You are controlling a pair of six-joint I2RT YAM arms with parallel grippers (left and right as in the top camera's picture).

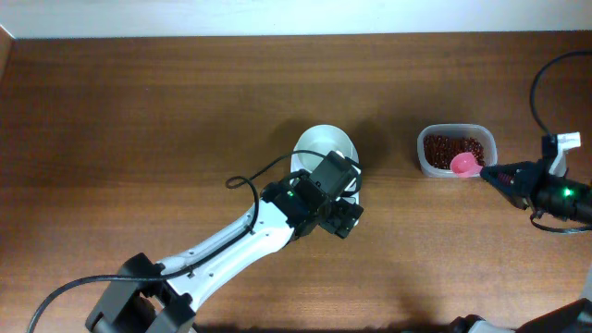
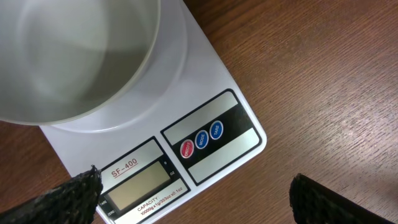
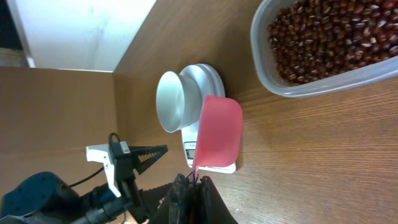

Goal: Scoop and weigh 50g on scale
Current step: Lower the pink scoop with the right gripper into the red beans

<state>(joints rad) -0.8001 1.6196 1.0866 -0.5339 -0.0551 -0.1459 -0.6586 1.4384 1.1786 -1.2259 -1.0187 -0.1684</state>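
Note:
The scale [image 2: 214,134] is white with a grey display and red and blue buttons. Its round white bowl [image 2: 74,56] looks empty. My left gripper [image 2: 199,208] hovers open over the scale's front edge, one finger [image 2: 68,199] beside the display and the other over bare wood. From overhead, the left gripper [image 1: 340,215] covers most of the scale below the bowl [image 1: 324,146]. My right gripper [image 3: 194,186] is shut on the handle of a pink scoop [image 3: 217,130]. The scoop [image 1: 465,164] sits at the tub's near edge, over the red-brown beans [image 1: 453,146].
A clear plastic tub [image 3: 273,78] holding the beans stands at the right of the table. The left arm [image 1: 231,245] runs from the lower left corner to the centre, with a black cable [image 1: 254,176] looping beside it. A wall edge borders the far side.

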